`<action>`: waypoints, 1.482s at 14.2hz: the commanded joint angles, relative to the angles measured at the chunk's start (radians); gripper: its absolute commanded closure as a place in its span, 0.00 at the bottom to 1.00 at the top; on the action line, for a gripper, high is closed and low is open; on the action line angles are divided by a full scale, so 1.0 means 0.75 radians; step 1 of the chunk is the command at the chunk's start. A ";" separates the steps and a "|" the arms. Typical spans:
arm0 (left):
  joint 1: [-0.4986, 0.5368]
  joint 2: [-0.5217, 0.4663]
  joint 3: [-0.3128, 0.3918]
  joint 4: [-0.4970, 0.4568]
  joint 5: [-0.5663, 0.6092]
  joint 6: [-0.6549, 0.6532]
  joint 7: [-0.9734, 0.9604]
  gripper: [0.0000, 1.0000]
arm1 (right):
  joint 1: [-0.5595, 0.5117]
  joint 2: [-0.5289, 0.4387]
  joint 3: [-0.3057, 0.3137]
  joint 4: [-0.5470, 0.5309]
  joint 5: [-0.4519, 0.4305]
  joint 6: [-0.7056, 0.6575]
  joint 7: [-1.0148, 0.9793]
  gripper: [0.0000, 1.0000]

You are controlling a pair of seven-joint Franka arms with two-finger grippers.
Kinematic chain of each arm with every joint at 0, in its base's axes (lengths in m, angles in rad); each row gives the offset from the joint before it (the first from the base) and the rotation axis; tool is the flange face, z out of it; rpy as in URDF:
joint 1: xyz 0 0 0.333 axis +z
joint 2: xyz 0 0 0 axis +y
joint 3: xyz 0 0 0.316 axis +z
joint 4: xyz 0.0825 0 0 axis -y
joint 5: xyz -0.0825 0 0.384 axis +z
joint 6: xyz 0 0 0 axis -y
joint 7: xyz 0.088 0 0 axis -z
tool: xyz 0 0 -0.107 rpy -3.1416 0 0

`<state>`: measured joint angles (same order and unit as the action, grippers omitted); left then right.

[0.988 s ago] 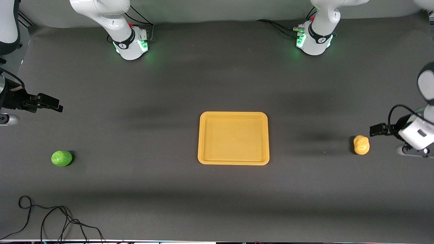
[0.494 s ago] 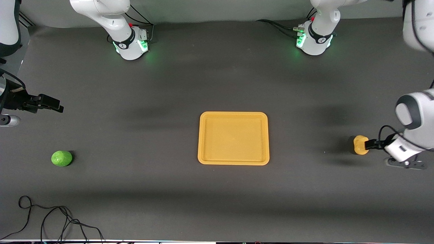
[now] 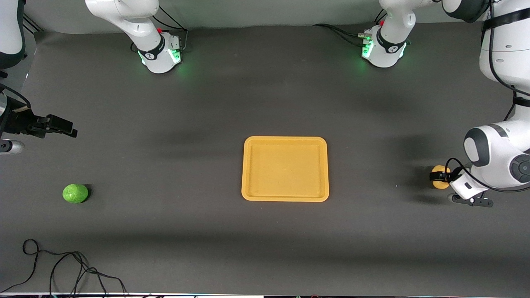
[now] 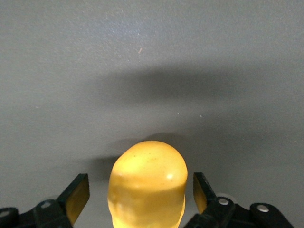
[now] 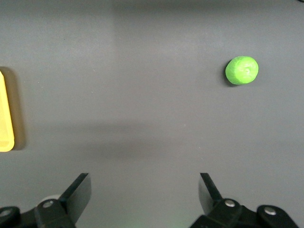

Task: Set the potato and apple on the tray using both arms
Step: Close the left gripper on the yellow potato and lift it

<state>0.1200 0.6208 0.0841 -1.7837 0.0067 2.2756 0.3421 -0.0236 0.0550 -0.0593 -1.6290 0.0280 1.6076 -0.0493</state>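
The yellow-orange potato (image 3: 439,182) lies on the table at the left arm's end. My left gripper (image 3: 439,176) is down around it, open, one finger on each side with a gap to each; the left wrist view shows the potato (image 4: 148,185) between the fingers (image 4: 76,197). The green apple (image 3: 75,193) lies at the right arm's end and shows in the right wrist view (image 5: 242,70). My right gripper (image 3: 62,126) is open and empty, up in the air near that end of the table. The yellow-orange tray (image 3: 285,169) is empty mid-table; its edge shows in the right wrist view (image 5: 5,114).
A loose black cable (image 3: 62,269) lies on the table near the front camera, at the right arm's end. The two arm bases (image 3: 161,54) stand along the table edge farthest from the front camera.
My left gripper has come down and moved over the potato until its open fingers stand on both sides of it. The right arm has not moved.
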 commanded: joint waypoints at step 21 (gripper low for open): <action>-0.335 -0.059 -0.376 0.339 -0.019 -0.439 -1.063 0.62 | -0.015 0.072 -0.270 0.014 -0.021 0.196 -0.430 0.00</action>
<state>-0.0702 0.5452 -0.2100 -1.5439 -0.0157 1.9528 -0.3774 -0.0314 0.0831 -0.2102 -1.6249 0.0078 1.7153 -0.2638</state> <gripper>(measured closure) 0.383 0.000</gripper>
